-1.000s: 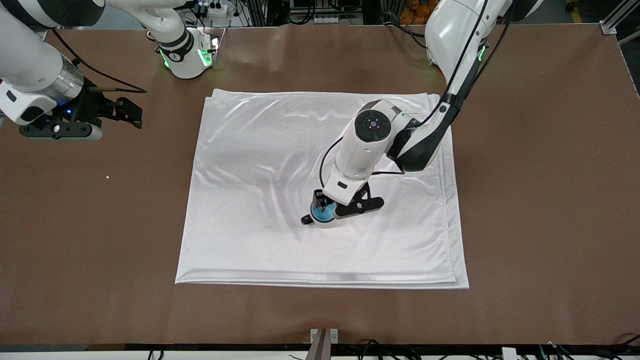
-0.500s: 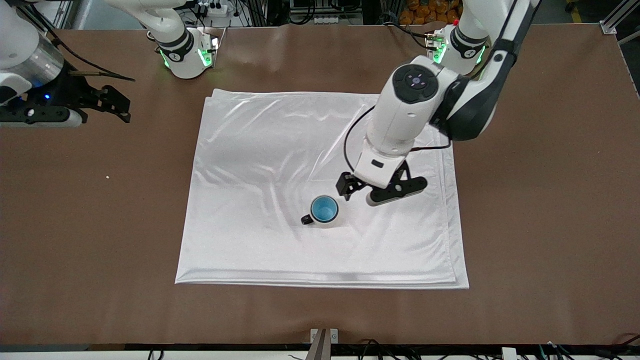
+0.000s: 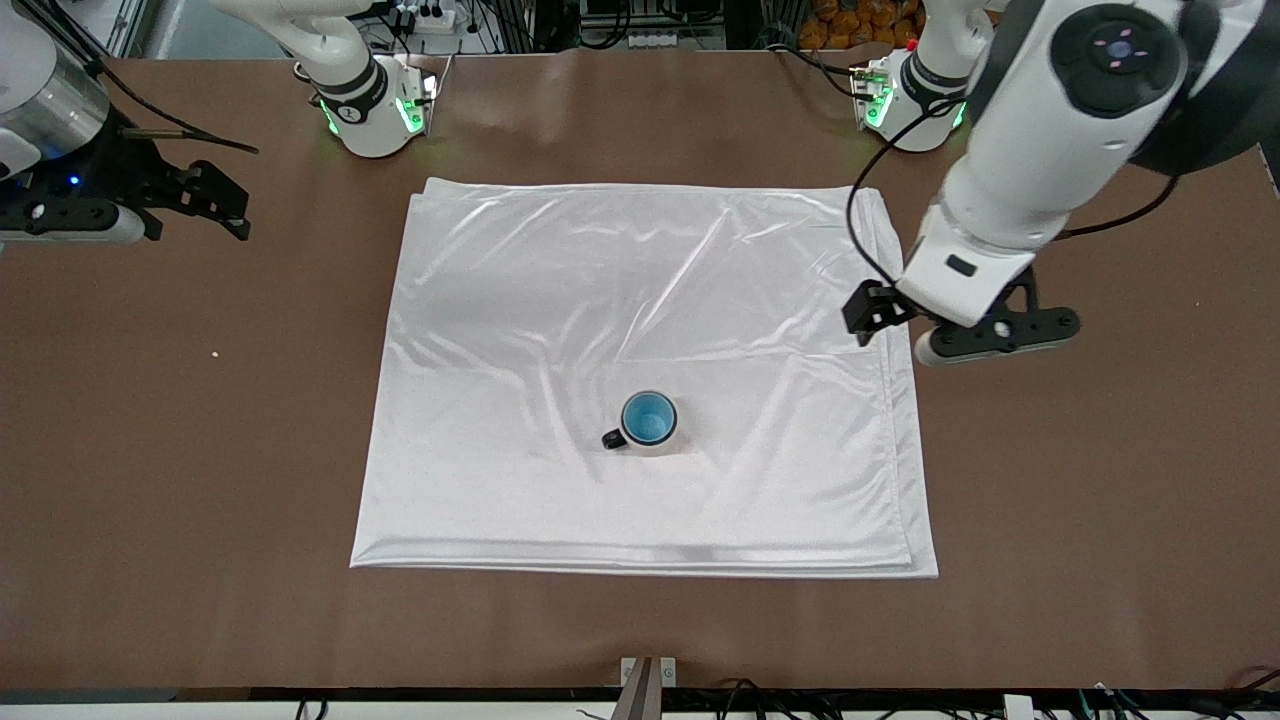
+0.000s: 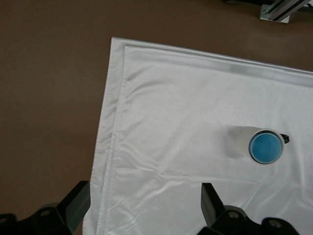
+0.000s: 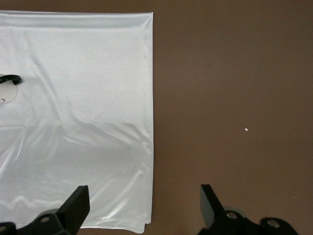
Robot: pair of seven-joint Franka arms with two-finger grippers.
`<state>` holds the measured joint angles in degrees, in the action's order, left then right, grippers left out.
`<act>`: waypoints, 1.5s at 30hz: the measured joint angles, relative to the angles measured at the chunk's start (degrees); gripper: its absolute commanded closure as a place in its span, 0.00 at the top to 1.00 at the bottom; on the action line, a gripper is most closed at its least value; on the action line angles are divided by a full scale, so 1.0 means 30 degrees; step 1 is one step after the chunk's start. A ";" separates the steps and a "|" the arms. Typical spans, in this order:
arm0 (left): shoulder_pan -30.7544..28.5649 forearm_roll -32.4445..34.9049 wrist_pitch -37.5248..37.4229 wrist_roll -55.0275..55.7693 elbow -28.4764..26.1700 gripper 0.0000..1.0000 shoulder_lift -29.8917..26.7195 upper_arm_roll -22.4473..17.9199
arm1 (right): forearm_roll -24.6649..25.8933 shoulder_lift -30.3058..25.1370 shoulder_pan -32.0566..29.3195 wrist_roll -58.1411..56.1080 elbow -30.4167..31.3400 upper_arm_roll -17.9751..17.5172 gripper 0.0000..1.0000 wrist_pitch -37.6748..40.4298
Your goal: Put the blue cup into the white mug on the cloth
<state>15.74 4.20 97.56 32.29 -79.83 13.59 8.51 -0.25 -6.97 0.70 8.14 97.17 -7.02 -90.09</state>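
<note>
1. Facing the robots, the front view showed the blue cup (image 3: pixel 648 416) nested in the white mug (image 3: pixel 645 443) on the cloth (image 3: pixel 520 330); the left gripper (image 3: pixel 900 325) hung over the cloth's edge, the right gripper (image 3: pixel 195 205) over bare table (image 3: pixel 1100 500), waiting.
2. Left wrist view: fingers (image 4: pixel 210 200) spread, empty.
3. Right wrist view: fingers (image 5: pixel 78 201) spread, empty.

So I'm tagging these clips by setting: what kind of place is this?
Probably a robotics lab or test cell. Two arm bases are bolted along one edge of a bare brown table, cables and a power strip sit past the table's edge, and aluminium framing stands at a corner.
</note>
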 measured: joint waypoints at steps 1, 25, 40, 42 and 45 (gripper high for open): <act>-0.0275 -0.0004 -0.0254 -0.0441 -0.0002 1.00 -0.0151 0.0006 | 0.0000 0.0013 0.0000 0.0000 0.0000 -0.0008 1.00 -0.0009; -0.5044 -0.0258 -0.2209 -0.7558 -0.1933 1.00 -0.2915 0.0020 | 0.0000 0.0640 -0.0017 -0.0163 -0.0318 0.0019 1.00 -0.0397; -0.5487 -0.0460 -0.1047 -0.7999 -0.3610 1.00 -0.4348 0.0034 | -0.0001 0.1534 0.0007 -0.0504 -0.1233 -0.0073 1.00 -0.0262; -0.5586 -0.0460 -0.1047 -0.8000 -0.3666 1.00 -0.4409 0.0033 | -0.0001 0.1546 0.0007 -0.0537 -0.1234 -0.0081 1.00 -0.0261; -0.5713 -0.0460 -0.1037 -0.8056 -0.3738 1.00 -0.4440 0.0033 | -0.0001 0.1614 0.0030 -0.0582 -0.1233 -0.0111 1.00 -0.0256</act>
<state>-1.40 2.82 94.45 8.12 -91.04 0.27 8.61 -0.25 -2.13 0.79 6.40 93.47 -7.35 -90.86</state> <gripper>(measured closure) 0.000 0.000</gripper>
